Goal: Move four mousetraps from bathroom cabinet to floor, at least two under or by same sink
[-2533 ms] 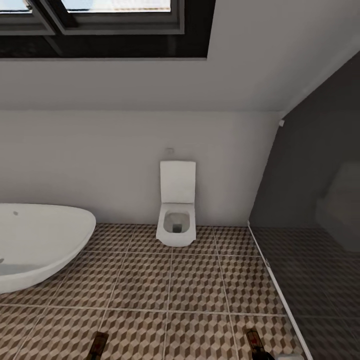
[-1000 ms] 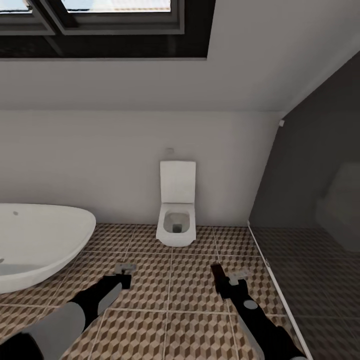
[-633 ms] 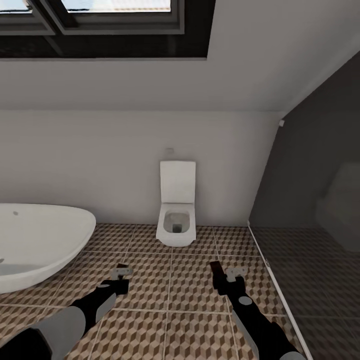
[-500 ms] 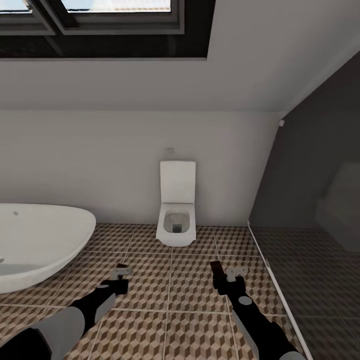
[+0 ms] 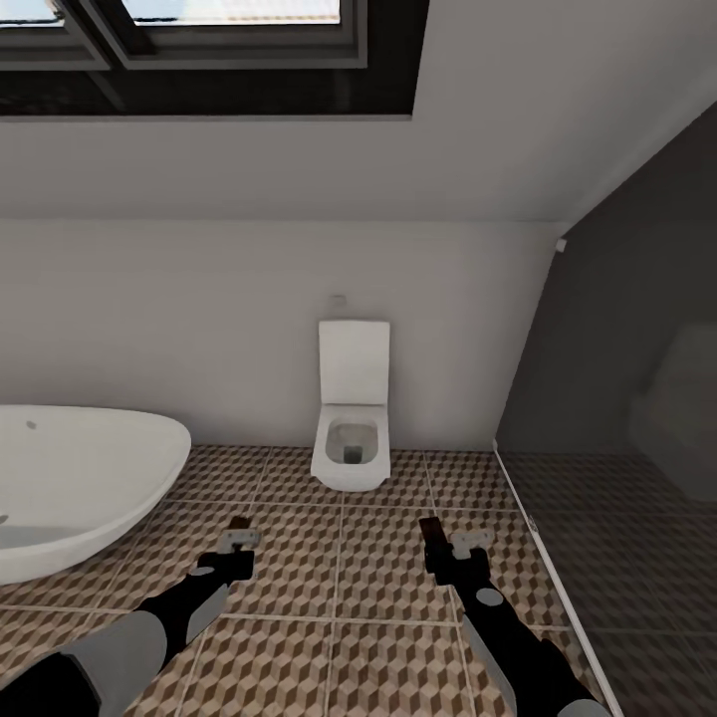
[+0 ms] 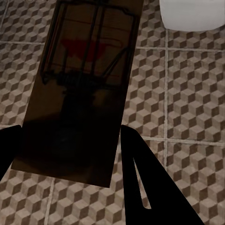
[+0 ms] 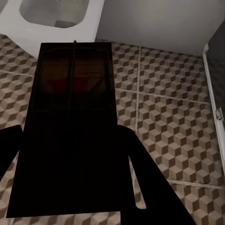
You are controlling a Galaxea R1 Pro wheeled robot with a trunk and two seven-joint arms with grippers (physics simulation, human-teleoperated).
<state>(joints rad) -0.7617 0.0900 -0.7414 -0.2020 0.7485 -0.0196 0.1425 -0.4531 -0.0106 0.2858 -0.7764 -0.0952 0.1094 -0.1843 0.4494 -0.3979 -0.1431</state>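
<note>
Here, left gripper (image 6: 70, 154): clamped on a mousetrap (image 6: 79, 89).
Right gripper (image 7: 70, 154): clamped on another mousetrap (image 7: 70, 122).
Ahead: toilet (image 5: 350, 438), bathtub (image 5: 70, 478) beside, tiled floor (image 5: 339, 568) between.

Bathtub (image 5: 80, 478) cut by left edge; mousetrap (image 6: 79, 93) top cropped; window (image 5: 199, 40) cropped above.

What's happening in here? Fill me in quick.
The robot stands in a bathroom facing the toilet, both arms held out low over the patterned floor. The left gripper is shut on a mousetrap, and the right gripper is shut on another mousetrap. Neither trap is on the tiles yet. A white bathtub sits to the robot's left.
</note>
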